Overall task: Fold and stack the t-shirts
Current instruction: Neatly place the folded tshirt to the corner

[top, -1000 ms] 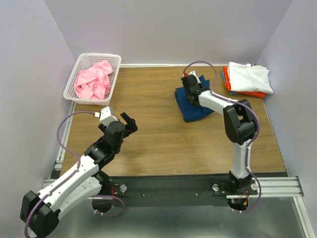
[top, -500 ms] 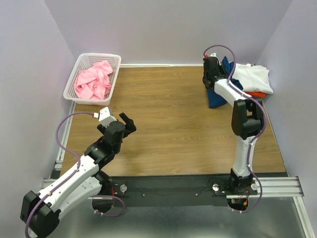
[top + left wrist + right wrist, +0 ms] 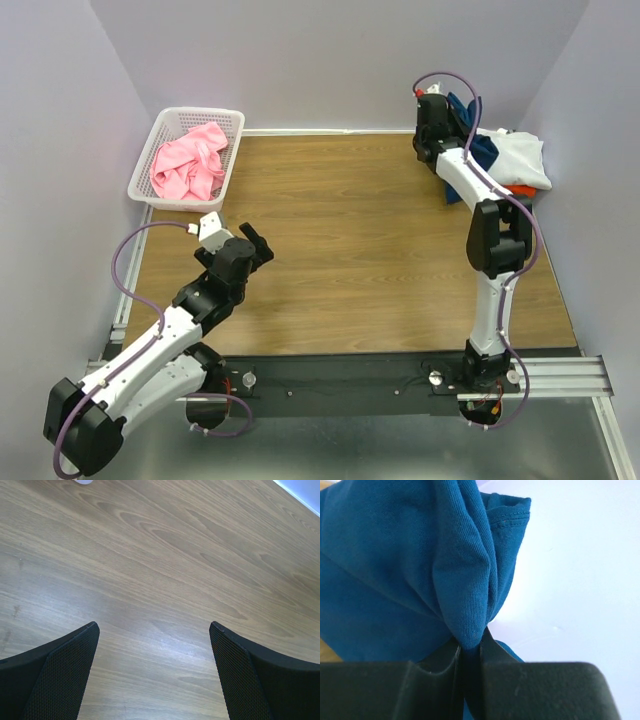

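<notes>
The right tool (image 3: 470,647), clamped on a bunched fold of the blue t-shirt (image 3: 395,555), holds it raised at the far right of the table (image 3: 330,250), apparently to set it on the white t-shirt (image 3: 518,160) topping the stack there, while the left tool (image 3: 154,630) hovers near-left, fingers wide apart, carrying nothing.

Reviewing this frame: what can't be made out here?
- Top view: what lies beneath the white t-shirt; it and the blue t-shirt hide all but an orange edge.
- Top view: anything under the pink t-shirt in the basket.
- Right wrist view: the blown-out pale background behind the blue t-shirt; any print, hidden by folds.
</notes>
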`<state>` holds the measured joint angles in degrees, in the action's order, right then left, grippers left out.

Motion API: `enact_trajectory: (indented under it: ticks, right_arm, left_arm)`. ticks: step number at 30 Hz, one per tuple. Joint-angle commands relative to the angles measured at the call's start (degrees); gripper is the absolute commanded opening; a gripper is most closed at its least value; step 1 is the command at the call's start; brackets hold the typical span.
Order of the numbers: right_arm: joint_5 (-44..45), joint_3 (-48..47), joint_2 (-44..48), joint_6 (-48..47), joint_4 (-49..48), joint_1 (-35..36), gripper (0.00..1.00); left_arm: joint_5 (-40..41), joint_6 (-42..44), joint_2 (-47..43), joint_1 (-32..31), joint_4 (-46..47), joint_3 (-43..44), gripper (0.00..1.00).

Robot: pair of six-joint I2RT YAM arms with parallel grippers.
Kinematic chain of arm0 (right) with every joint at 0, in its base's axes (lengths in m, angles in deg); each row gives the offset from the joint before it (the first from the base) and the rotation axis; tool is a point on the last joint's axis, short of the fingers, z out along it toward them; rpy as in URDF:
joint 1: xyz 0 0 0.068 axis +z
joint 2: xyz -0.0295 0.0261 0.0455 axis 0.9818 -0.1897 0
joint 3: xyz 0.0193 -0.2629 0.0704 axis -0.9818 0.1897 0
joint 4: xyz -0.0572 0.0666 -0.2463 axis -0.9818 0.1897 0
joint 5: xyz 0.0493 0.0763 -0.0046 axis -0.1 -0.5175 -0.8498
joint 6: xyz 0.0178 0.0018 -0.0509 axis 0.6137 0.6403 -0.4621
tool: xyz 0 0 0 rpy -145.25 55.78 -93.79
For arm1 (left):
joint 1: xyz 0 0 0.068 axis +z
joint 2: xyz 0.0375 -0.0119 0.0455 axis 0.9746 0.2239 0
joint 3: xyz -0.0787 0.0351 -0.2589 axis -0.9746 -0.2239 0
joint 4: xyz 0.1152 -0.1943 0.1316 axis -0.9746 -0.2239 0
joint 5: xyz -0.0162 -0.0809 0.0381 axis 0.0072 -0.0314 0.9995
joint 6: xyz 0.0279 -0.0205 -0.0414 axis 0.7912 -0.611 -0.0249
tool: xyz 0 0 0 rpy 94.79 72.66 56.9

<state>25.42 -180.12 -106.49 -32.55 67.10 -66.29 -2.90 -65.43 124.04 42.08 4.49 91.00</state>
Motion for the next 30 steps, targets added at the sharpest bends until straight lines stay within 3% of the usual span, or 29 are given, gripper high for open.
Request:
enact_trajectory:
  ticks: [1,20,30]
  right_arm:
    - [1.20,-4.14,-0.48,-2.51,-2.63,-0.56,0.01]
    - [-1.69,-7.66,-0.13,-1.29,-2.72,-3.89,0.01]
    - [-2.40,-12.31,-6.54,4.59,-2.63,-10.05,0.01]
  left_arm:
    - [3.52,-1.39,0.60,0.44,-1.12,1.62,0.98]
    - [2.20,-0.95,5.17,1.58,1.07,3.02,0.98]
    - [1.15,-0.34,8.68,2.81,1.51,4.61,0.98]
